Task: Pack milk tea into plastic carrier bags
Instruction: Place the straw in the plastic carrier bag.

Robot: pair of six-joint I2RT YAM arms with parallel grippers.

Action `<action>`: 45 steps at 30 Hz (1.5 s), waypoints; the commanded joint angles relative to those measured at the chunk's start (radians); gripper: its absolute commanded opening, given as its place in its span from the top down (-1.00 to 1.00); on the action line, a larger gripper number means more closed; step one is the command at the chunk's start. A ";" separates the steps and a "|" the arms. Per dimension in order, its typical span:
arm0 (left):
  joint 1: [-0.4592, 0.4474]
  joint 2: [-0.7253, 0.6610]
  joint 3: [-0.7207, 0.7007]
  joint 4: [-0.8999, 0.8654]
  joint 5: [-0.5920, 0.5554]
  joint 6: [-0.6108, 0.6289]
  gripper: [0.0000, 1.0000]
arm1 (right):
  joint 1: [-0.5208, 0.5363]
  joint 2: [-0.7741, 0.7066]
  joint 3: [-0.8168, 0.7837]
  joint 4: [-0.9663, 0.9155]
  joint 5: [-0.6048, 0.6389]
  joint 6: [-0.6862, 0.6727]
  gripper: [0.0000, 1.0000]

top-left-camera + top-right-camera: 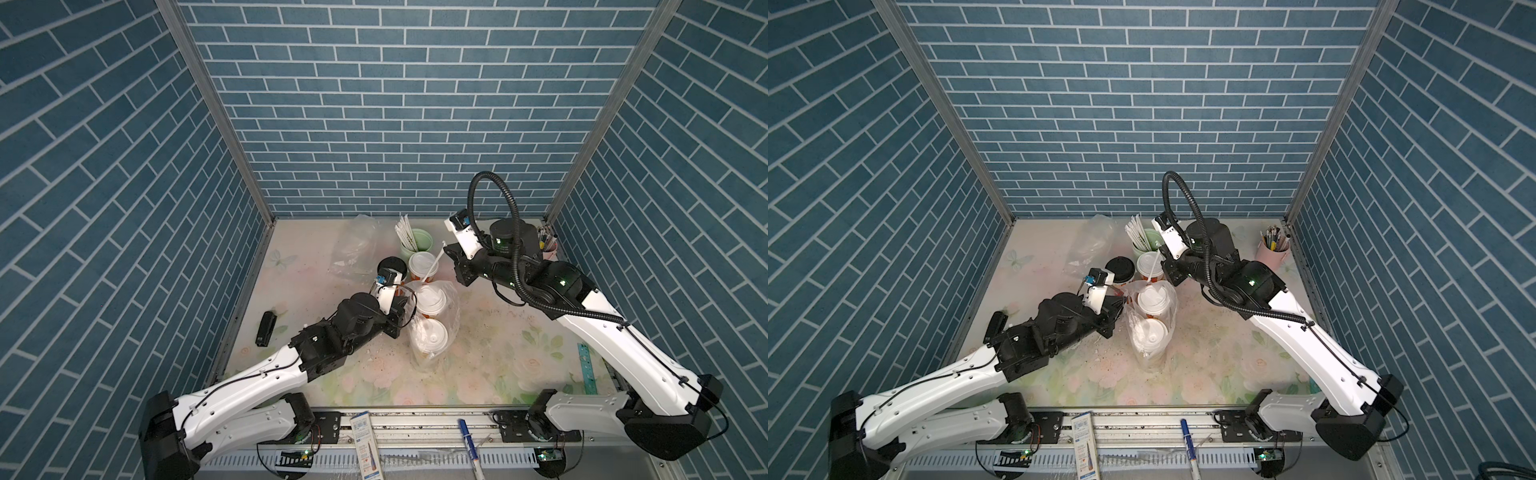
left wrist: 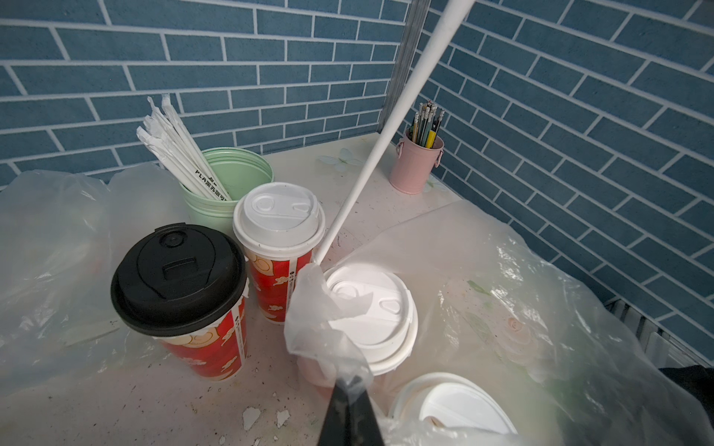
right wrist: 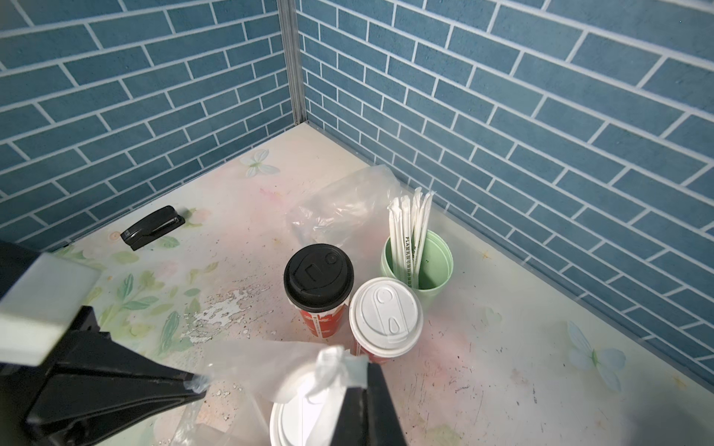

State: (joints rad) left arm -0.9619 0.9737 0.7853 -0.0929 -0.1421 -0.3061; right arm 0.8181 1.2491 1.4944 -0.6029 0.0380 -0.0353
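Inside bag [image 1: 453, 318], two lidded cups [image 1: 430, 300]

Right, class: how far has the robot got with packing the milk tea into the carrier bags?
Done: two white-lidded cups stand inside one clear bag. In hand: the left gripper pinches that bag's edge, and the right gripper holds a white straw reaching its mouth. Remaining: the black-lidded red cup and white-lidded red cup stand outside, and the second bag lies behind them.
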 commanded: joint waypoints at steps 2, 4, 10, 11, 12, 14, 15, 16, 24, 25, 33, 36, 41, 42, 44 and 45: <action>-0.002 0.003 0.026 -0.008 -0.034 -0.014 1.00 | 0.009 -0.025 0.002 -0.015 0.009 -0.037 1.00; -0.003 0.002 0.025 -0.010 -0.039 -0.019 1.00 | 0.011 -0.042 0.011 -0.012 0.011 -0.037 1.00; -0.003 0.004 0.026 -0.008 -0.043 -0.023 1.00 | 0.015 -0.079 0.033 -0.019 -0.066 -0.012 1.00; -0.003 0.006 0.025 -0.006 -0.042 -0.024 1.00 | 0.014 -0.079 0.036 -0.024 -0.080 -0.005 1.00; -0.003 0.007 0.026 -0.005 -0.044 -0.024 1.00 | 0.015 -0.077 0.039 -0.032 -0.099 0.000 1.00; -0.003 0.008 0.028 -0.004 -0.042 -0.024 1.00 | 0.015 -0.071 0.044 -0.049 -0.119 0.006 1.00; -0.003 0.008 0.028 -0.005 -0.042 -0.027 1.00 | 0.015 -0.067 0.045 -0.059 -0.121 0.010 1.00; -0.003 0.009 0.029 -0.004 -0.043 -0.026 1.00 | 0.015 -0.062 0.046 -0.065 -0.151 0.014 1.00; -0.003 -0.005 0.027 -0.008 -0.039 -0.027 1.00 | 0.015 -0.028 0.026 -0.045 -0.137 0.020 1.00; -0.003 -0.006 0.027 -0.008 -0.038 -0.027 1.00 | 0.015 -0.028 0.019 -0.031 -0.132 0.023 1.00; -0.003 -0.009 0.021 0.002 -0.017 -0.025 1.00 | 0.015 -0.044 -0.071 0.130 -0.058 0.035 1.00; -0.003 -0.010 0.020 0.004 -0.008 -0.025 1.00 | 0.015 -0.042 -0.091 0.161 -0.041 0.038 1.00; -0.004 -0.020 0.016 0.002 -0.008 -0.024 1.00 | 0.016 -0.036 -0.108 0.159 0.003 0.029 1.00; -0.004 -0.021 0.015 0.002 -0.009 -0.023 1.00 | 0.016 -0.035 -0.108 0.154 0.012 0.024 1.00; -0.005 -0.026 0.015 0.003 -0.011 -0.024 1.00 | 0.017 -0.033 -0.106 0.142 0.016 0.016 1.00; -0.004 -0.028 0.014 0.002 -0.012 -0.025 1.00 | 0.016 -0.030 -0.103 0.133 0.016 0.014 1.00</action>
State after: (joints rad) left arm -0.9623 0.9661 0.7853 -0.0990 -0.1555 -0.3286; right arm 0.8295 1.2198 1.3994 -0.4820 0.0227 -0.0154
